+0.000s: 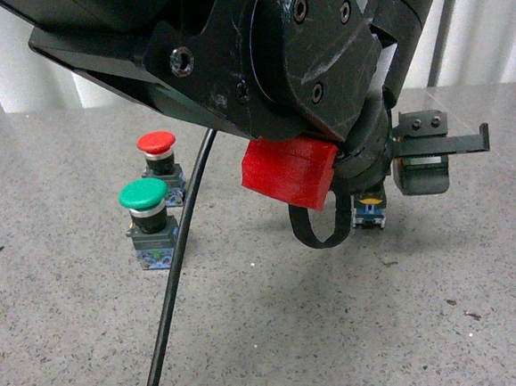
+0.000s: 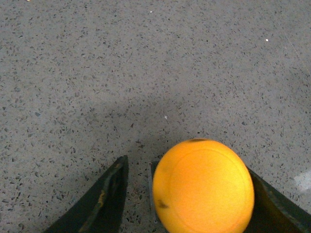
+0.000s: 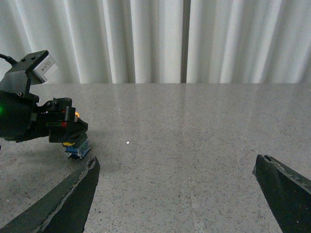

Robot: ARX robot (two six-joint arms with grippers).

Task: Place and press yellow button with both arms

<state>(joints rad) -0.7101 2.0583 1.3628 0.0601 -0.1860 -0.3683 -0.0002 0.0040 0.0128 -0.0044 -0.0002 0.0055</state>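
The yellow button (image 1: 368,213) stands upright on the table right of centre, only its blue base showing under the left arm. My left gripper (image 1: 368,193) hangs over it on the arm with the red covering (image 1: 288,171). In the left wrist view the yellow cap (image 2: 203,187) sits between the open fingers (image 2: 109,194). One finger stands clear of the cap and the other lies close beside it. My right gripper (image 3: 177,162) is open and empty above bare table, well away from the button (image 3: 77,149) and the left gripper (image 3: 68,131).
A red-capped button (image 1: 157,145) and a green-capped button (image 1: 143,196) stand at the left of the speckled grey table (image 1: 269,335). A black cable (image 1: 172,298) runs down between them and the left arm. White curtains (image 3: 184,39) hang behind the table's far edge.
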